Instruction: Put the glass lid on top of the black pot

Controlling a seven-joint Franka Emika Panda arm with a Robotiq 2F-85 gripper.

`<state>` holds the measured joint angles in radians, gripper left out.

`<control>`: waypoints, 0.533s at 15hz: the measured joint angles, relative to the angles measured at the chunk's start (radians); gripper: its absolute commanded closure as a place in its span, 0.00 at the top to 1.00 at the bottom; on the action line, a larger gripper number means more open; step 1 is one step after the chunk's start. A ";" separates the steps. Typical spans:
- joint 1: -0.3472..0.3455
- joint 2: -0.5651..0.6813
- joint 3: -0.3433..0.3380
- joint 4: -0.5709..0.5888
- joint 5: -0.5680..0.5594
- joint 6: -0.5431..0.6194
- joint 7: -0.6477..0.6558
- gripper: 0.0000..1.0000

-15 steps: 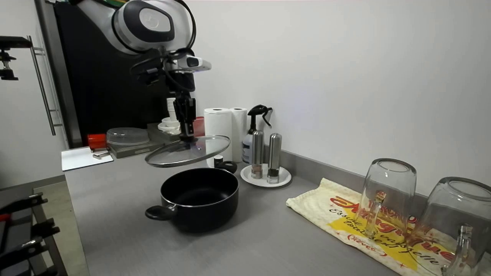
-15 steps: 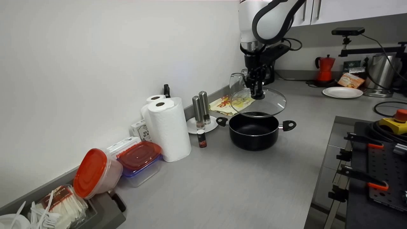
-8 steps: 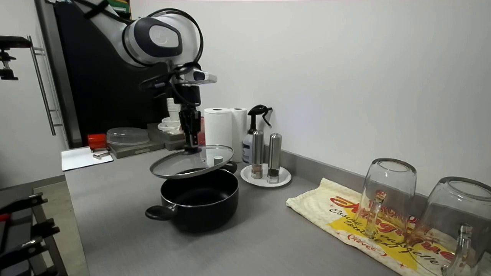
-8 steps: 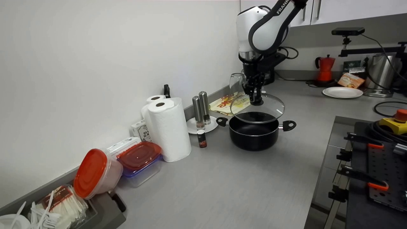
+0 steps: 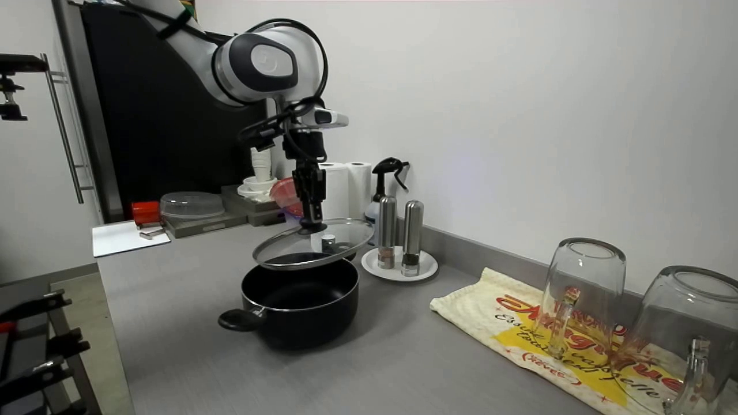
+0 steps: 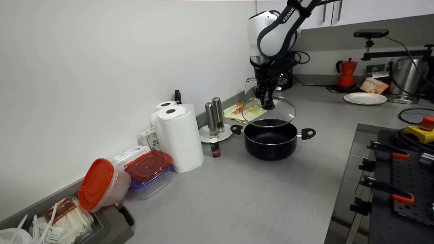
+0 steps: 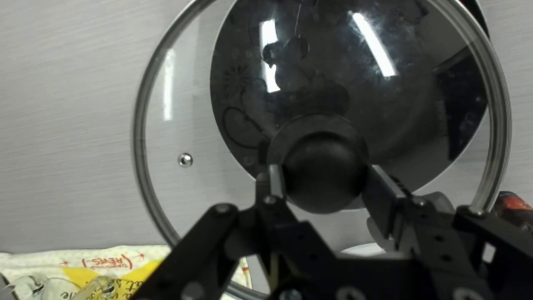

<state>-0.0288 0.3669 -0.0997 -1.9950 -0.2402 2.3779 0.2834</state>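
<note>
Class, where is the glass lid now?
In an exterior view, the glass lid hangs from the pincer above the black pot, left of the grinders.

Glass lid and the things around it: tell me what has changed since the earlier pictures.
The glass lid has come down toward the black pot, then shifted sideways toward the wall, carried by the end effector. It is not seated on the pot yet. Nothing new was grasped or let go; the end effector stays closed on the lid's knob. The pot, silver mills and printed cloth stayed put.
</note>
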 measured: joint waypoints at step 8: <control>-0.008 0.096 0.008 0.139 0.096 -0.126 -0.125 0.25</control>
<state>-0.0371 0.4633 -0.0918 -1.8560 -0.1442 2.2514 0.1580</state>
